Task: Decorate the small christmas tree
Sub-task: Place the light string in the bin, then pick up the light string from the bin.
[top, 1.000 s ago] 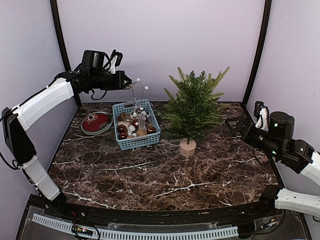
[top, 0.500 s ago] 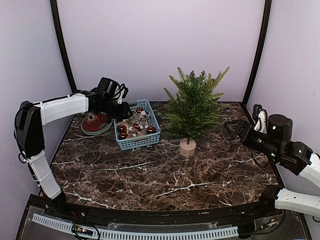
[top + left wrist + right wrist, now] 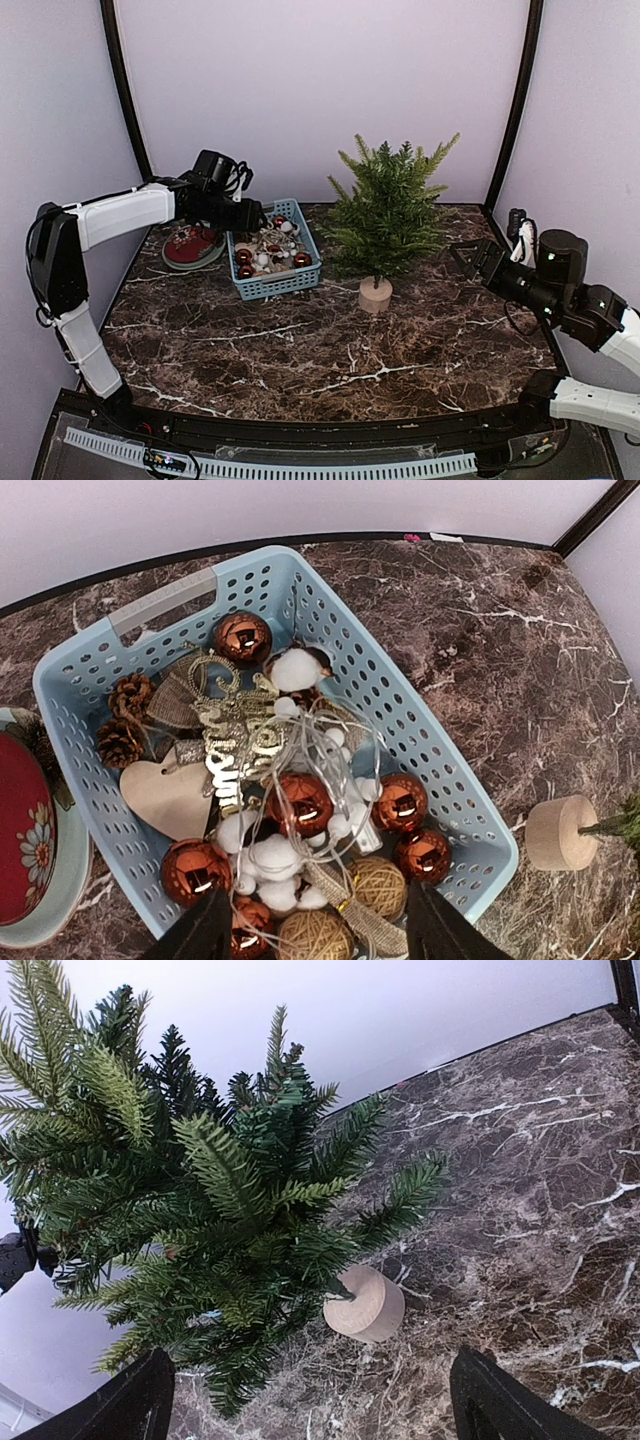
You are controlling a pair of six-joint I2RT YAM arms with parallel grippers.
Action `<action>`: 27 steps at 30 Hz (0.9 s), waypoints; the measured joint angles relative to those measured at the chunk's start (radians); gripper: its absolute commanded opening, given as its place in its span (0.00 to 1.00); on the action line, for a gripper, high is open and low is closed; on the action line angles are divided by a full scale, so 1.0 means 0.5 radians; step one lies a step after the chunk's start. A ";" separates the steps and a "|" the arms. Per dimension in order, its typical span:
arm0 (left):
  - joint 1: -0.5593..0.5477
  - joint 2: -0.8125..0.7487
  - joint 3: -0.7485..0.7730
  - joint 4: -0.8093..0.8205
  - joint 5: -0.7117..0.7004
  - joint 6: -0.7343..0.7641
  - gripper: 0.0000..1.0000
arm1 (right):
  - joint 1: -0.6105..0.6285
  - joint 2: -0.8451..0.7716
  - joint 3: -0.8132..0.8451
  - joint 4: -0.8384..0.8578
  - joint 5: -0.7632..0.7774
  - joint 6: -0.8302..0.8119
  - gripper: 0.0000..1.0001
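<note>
While my left gripper (image 3: 315, 927) hangs wide over the far-left basket (image 3: 160, 598), I next need a bauble (image 3: 243, 637) for the tree (image 3: 388, 215)

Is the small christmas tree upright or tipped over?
Upright: the small christmas tree stands on its wooden base, flat on the table.

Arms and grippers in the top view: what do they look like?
The left arm and right arm match: smooth white shells on the long links, rounded black joints between. The left gripper and right gripper are black, with tapered black fingers. Thin black cables loop beside each wrist.
</note>
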 measured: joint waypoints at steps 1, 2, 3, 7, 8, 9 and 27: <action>0.002 0.026 0.024 0.001 0.006 -0.006 0.63 | 0.000 -0.001 0.000 0.000 0.000 -0.001 0.98; 0.003 0.069 0.062 0.000 0.021 -0.011 0.65 | 0.000 -0.001 0.000 0.000 0.000 -0.001 0.99; 0.004 0.118 0.101 0.004 0.040 -0.021 0.66 | 0.000 -0.002 0.000 0.000 0.000 -0.001 0.99; 0.011 0.340 0.239 0.003 0.093 -0.050 0.73 | 0.000 -0.002 0.000 -0.001 0.001 -0.001 0.99; 0.011 0.393 0.272 -0.005 0.101 -0.057 0.75 | 0.000 -0.002 0.000 -0.001 0.002 -0.001 0.99; 0.013 0.446 0.303 -0.011 0.107 -0.064 0.76 | 0.000 -0.001 0.000 -0.001 0.002 -0.001 0.99; 0.027 0.754 0.560 -0.011 0.293 -0.196 0.83 | 0.000 0.112 0.000 -0.001 0.015 -0.024 0.99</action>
